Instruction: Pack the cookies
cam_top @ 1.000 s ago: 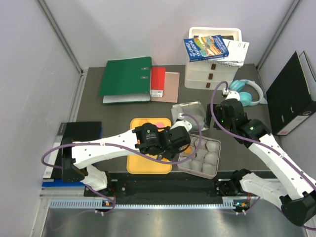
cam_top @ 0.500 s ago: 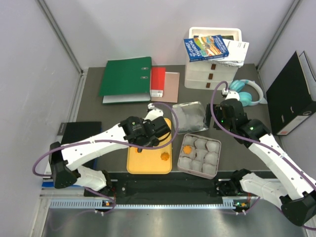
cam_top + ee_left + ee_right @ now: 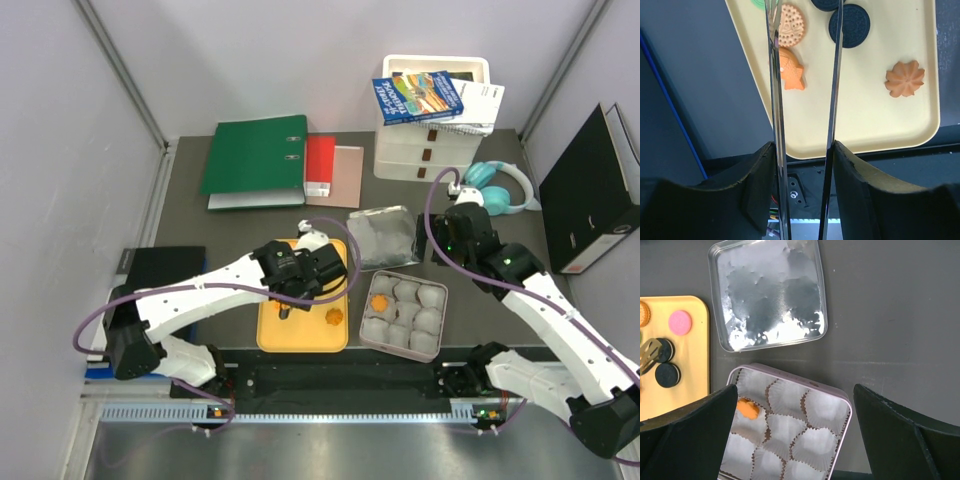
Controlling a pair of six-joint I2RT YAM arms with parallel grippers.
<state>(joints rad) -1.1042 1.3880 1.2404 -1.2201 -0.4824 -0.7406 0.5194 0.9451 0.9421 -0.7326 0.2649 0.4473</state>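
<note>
Book (image 3: 417, 97): lies on top of the drawer unit (image 3: 410, 152); blue cover with printed lines, too small to read.
Red binder (image 3: 320, 160): left of the drawer unit; its white label (image 3: 317, 188) carries no lettering that can be read.
Round orange cookie (image 3: 790, 25): embossed dots and a rim pattern, no letters made out.
Black cookies (image 3: 856, 25): stamped faces, too blurred to read.
Readable text: none in any view.

Orange and black cookies (image 3: 904, 79), yellow tray (image 3: 865, 120)
</note>
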